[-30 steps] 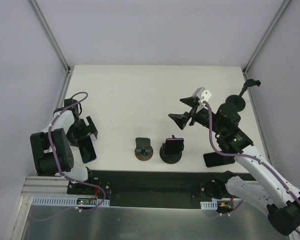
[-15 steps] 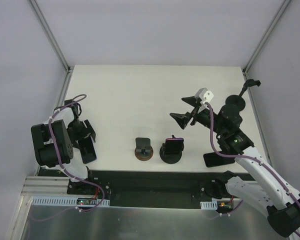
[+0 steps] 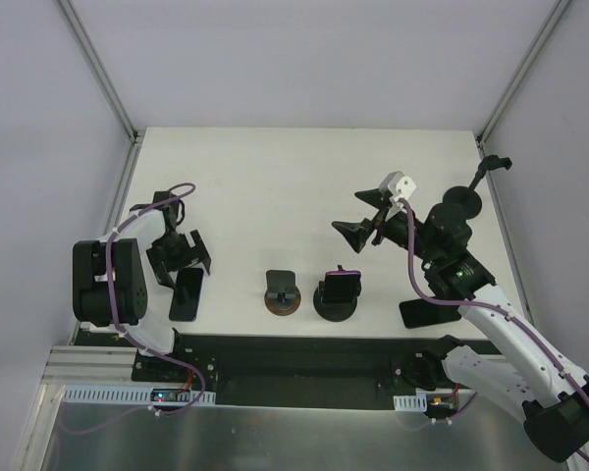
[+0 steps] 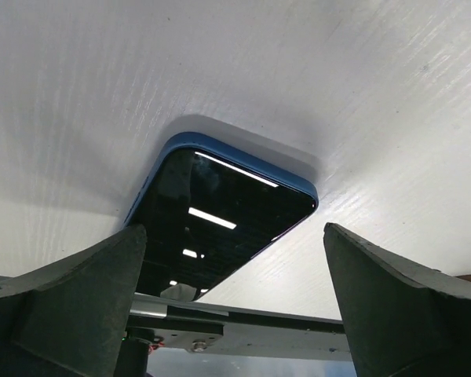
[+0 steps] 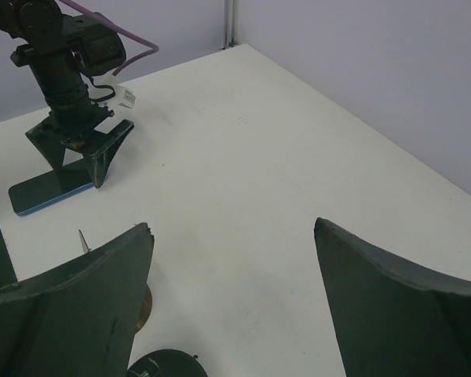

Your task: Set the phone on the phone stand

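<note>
The phone [image 3: 187,294], a dark-screened handset in a blue case, lies flat and screen up on the white table [image 3: 275,177], at its near left and close to the near edge. The left gripper [image 3: 184,263] stands right over the phone's far end with its fingers spread wide. In the left wrist view the two dark fingers [image 4: 63,306] frame the phone on either side without closing on it, and whether the tips touch the case cannot be told. The phone sits at an angle to the table edge, with strip lights reflected in its glass. To its right, near the middle of the near edge, stands the empty phone stand [image 3: 283,291], a small dark upright on a round brownish base. It is apart from the phone. Just to the right of it is a second stand [image 3: 336,304] on a black round base, which already carries a purple-edged phone [image 3: 342,285] leaning upright. The right gripper [image 3: 358,221] hangs above the table beyond that second stand, its fingers wide apart and holding nothing. Its wrist camera looks across the bare tabletop toward the left arm and the blue phone. A dark flat slab [image 3: 427,312] lies at the near right beside the right arm, and what it is cannot be made out.
</note>
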Controlling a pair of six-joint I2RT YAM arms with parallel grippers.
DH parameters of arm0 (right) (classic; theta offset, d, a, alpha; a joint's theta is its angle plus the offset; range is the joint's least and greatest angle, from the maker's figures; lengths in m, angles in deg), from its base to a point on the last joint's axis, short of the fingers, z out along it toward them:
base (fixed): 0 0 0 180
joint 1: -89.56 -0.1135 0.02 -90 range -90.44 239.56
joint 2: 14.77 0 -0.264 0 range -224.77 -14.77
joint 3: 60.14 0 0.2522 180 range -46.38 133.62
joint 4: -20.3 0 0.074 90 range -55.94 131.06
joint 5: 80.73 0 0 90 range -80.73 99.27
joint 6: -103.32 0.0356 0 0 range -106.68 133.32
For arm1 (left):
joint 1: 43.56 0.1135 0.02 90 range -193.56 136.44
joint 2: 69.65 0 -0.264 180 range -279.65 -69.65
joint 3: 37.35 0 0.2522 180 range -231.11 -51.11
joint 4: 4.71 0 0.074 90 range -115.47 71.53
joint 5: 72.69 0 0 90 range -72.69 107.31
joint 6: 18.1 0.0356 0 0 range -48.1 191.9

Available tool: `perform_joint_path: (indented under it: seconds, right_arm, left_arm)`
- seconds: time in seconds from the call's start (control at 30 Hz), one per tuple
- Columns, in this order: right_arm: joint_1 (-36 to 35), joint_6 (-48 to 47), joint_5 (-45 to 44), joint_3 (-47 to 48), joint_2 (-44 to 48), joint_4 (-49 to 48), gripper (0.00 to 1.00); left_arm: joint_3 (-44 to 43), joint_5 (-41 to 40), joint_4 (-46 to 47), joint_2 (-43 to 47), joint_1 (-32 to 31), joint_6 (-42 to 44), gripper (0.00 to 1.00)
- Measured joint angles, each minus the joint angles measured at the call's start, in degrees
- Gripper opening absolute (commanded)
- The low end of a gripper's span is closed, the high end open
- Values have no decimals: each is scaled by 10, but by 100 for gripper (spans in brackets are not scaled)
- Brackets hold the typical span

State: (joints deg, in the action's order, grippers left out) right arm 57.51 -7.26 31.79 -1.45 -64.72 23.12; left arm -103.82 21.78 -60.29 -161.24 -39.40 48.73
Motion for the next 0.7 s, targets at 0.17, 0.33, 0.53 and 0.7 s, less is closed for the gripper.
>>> perform_joint_path:
  seconds: [0.17,0.33,0.53,0.7]
  right_arm:
    - [1,0,0,0,-3,-3,86]
    - [1,0,0,-4,-4,-6,86]
    - [2,0,0,-8,-4,-9,86]
    - [3,0,0,-8,-4,-9,86]
  left_arm:
    - [5,0,10,16,0,24,99]
    - [4,-9,0,16,0,65,99]
    - [-29,-16,-22,-8,-2,109,99]
    - [-51,-17,-30,-66,-26,134,99]
